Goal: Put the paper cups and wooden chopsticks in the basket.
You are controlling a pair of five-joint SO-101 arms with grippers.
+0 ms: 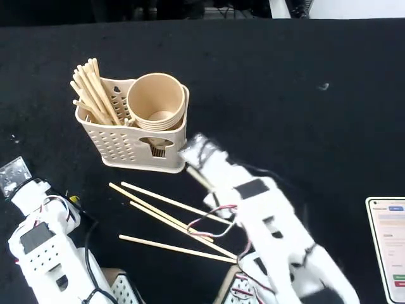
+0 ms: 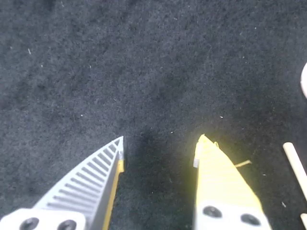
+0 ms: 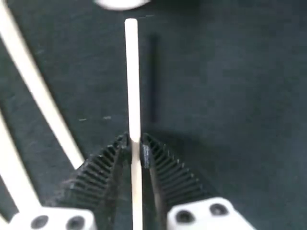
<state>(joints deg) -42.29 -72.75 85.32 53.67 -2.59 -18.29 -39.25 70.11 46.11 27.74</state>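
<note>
A cream perforated basket point(image 1: 136, 149) stands at the left centre of the black table. It holds a stack of paper cups point(image 1: 157, 101) and several wooden chopsticks point(image 1: 92, 88) standing up. Several more chopsticks point(image 1: 171, 212) lie loose on the cloth in front of it. My right gripper point(image 1: 197, 152) is at the basket's near right corner. In the right wrist view the right gripper point(image 3: 135, 143) is shut on one chopstick point(image 3: 131, 72), which points forward. My left gripper point(image 1: 16, 177) is low at the table's left side, and in the left wrist view the left gripper point(image 2: 160, 143) stands open over bare cloth.
A phone point(image 1: 387, 244) lies at the right edge of the table. Wires trail from the right arm over the loose chopsticks. A chopstick end point(image 2: 295, 163) lies just beside the left gripper. The far and right parts of the cloth are bare.
</note>
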